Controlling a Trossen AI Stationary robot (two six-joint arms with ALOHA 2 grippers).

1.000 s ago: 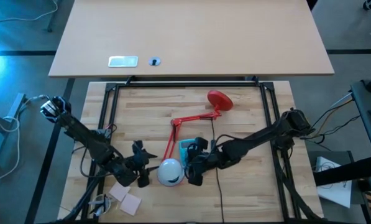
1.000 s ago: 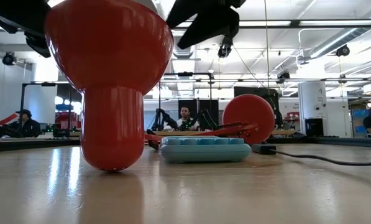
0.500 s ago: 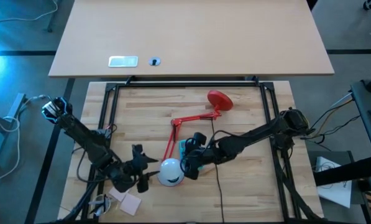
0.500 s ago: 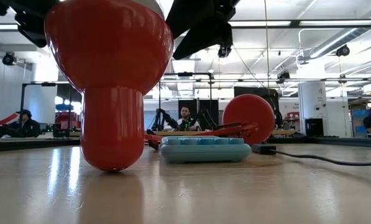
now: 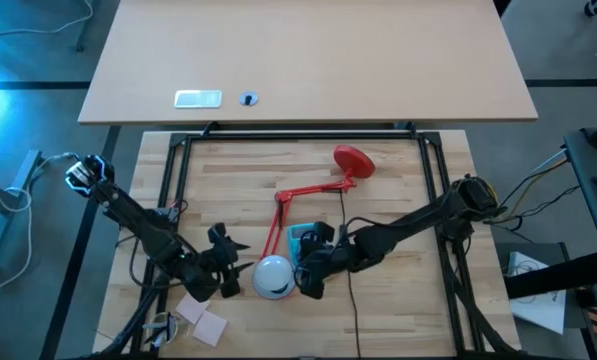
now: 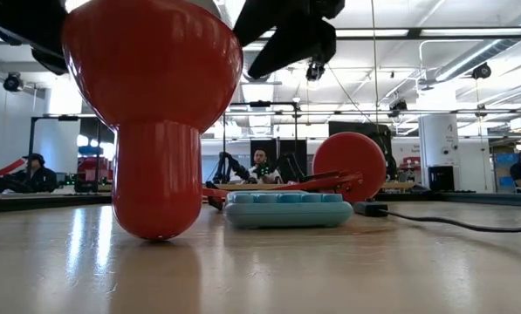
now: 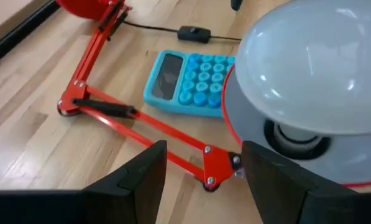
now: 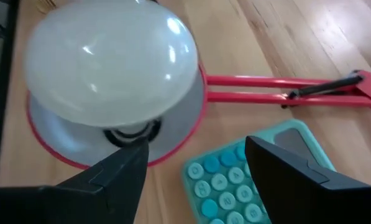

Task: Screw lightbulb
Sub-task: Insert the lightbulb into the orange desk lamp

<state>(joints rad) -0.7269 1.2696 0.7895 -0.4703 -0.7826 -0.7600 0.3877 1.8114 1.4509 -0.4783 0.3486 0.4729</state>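
The small white pear-shaped lightbulb (image 7: 309,68) sits dome-up in the red desk lamp's round shade (image 8: 173,134), its greyish neck going down into the socket at the centre of the shade's white inside. In the high view the bulb (image 5: 274,274) and shade show as one pale round shape lying between the two grippers.

The left gripper (image 5: 228,270) is just beside the shade on its left, fingers spread apart and holding nothing; from its wrist camera the bulb fills the space past the right finger (image 7: 284,186), and no contact can be seen. The right gripper (image 5: 310,276) is just beside the shade on the other side, its fingers (image 8: 120,177) likewise parted and empty, with the bulb (image 8: 110,65) close ahead of them.

Beyond the right gripper, nearly under it, lies a light blue calculator with round keys (image 7: 188,84) (flat on the pale wooden surface (image 5: 398,170)). The lamp's thin red jointed arm (image 5: 300,192) runs from the shade past the calculator, bends at an elbow, and ends at the round red lamp base (image 5: 354,159), well away from both grippers. A black power cord with an inline switch (image 7: 194,33) trails across the surface near the calculator. In the low view the shade's red outside (image 6: 155,105) looms large in front.
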